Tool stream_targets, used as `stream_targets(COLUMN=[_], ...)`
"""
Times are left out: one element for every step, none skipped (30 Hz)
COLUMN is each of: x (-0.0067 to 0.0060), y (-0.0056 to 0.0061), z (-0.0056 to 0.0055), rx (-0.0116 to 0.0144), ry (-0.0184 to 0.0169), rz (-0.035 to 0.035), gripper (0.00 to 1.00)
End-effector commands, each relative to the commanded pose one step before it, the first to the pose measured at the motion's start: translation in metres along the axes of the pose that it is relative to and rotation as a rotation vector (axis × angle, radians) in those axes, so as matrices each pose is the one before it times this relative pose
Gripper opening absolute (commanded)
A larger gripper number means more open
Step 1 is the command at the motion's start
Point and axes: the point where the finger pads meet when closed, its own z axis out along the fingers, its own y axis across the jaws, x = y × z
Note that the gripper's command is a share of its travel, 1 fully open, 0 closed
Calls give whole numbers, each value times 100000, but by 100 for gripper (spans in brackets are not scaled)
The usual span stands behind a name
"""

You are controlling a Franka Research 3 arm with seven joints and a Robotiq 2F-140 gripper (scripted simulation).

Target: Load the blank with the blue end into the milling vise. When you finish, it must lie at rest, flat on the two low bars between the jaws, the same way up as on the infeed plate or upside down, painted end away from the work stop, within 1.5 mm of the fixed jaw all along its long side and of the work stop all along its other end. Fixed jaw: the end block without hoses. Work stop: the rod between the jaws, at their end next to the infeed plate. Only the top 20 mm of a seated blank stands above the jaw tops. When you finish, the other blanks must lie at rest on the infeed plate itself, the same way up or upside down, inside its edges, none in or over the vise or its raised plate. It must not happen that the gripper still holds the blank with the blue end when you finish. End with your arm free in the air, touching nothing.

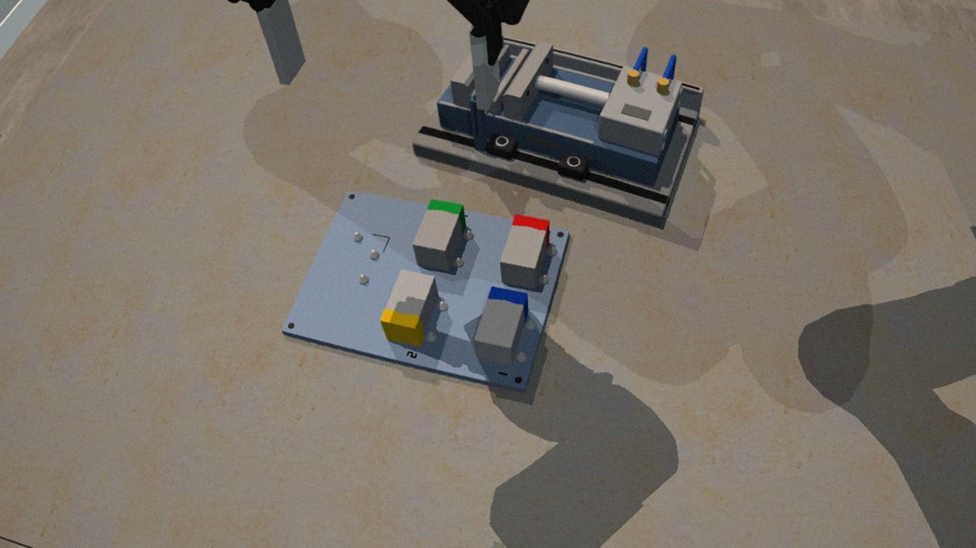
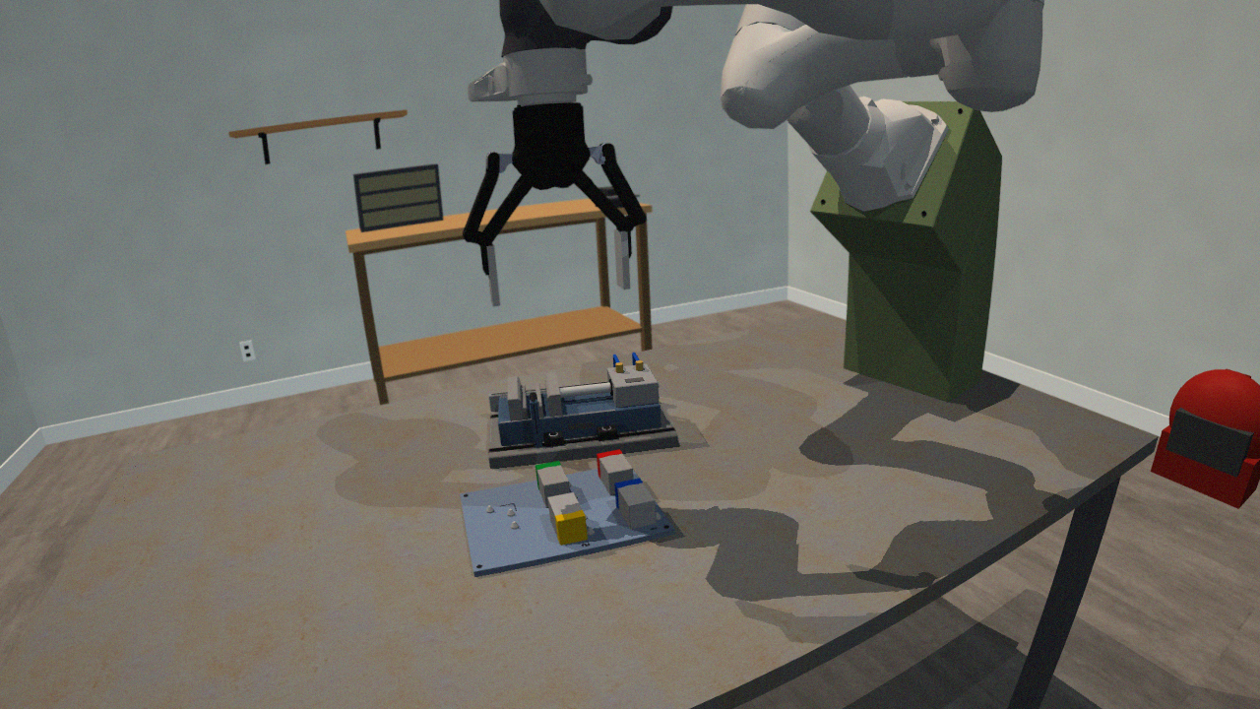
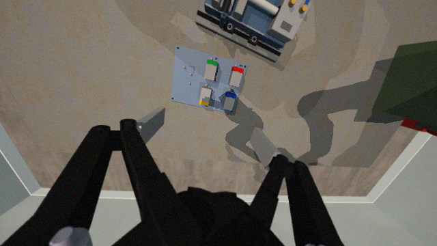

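Observation:
The grey blank with the blue end lies on the pale blue infeed plate at its near right corner, its blue end toward the vise; it also shows in the wrist view and the exterior view. The milling vise stands behind the plate with nothing between its jaws. Its hosed block is at the right. My gripper hangs wide open and empty, high above the table in front of the vise.
Blanks with green, red and yellow ends lie on the same plate among small pins. A wooden bench stands at the back, a green pedestal at the right, a red object at the far right.

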Motion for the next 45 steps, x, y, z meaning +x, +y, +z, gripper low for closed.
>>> stream_targets(x=[0,0,0,0,0,0,0,0,0,0,0,0,0,0,0,0,0,0,0,0,0,0,0,0,0,0,0,0,0,0,0,0,0,0,0,0,0,0,0,0,0,16,16,16,17], y=[-5,0,0,0,0,0,0,0,0,0,0,0,0,0,0,0,0,0,0,0,0,0,0,0,0,0,0,0,0,0,0,0,0,0,0,0,0,0,0,0,0,19,19,19,19], z=[-9,0,0,0,0,0,0,0,0,0,0,0,0,0,0,0,0,0,0,0,0,0,0,0,0,0,0,0,0,0,0,0,0,0,0,0,0,0,0,0,0,1186,1186,1186,1186], rx=[17,0,0,0,0,0,0,0,0,0,0,0,0,0,0,0,0,0,0,0,0,0,0,0,0,0,0,0,0,0,0,0,0,0,0,0,0,0,0,0,0,-4,-4,-4,-4], ry=[-3,0,0,0,0,0,0,0,0,0,0,0,0,0,0,0,0,0,0,0,0,0,0,0,0,0,0,0,0,0,0,0,0,0,0,0,0,0,0,0,0,-31,-31,-31,-31], rz=[1,0,0,0,0,0,0,0,0,0,0,0,0,0,0,0,0,0,0,0,0,0,0,0,0,0,0,0,0,0,0,0,0,0,0,0,0,0,0,0,0,-136,-136,-136,-136], gripper=[100,100,100,100,100,100,100,100,100,100,100,100,100,100,100,100,100,100,100,100,100,100,100,100,100,100,100,100,100,100,100,100,100,100,100,100,100,100,100,100,100,100,100,100,100])
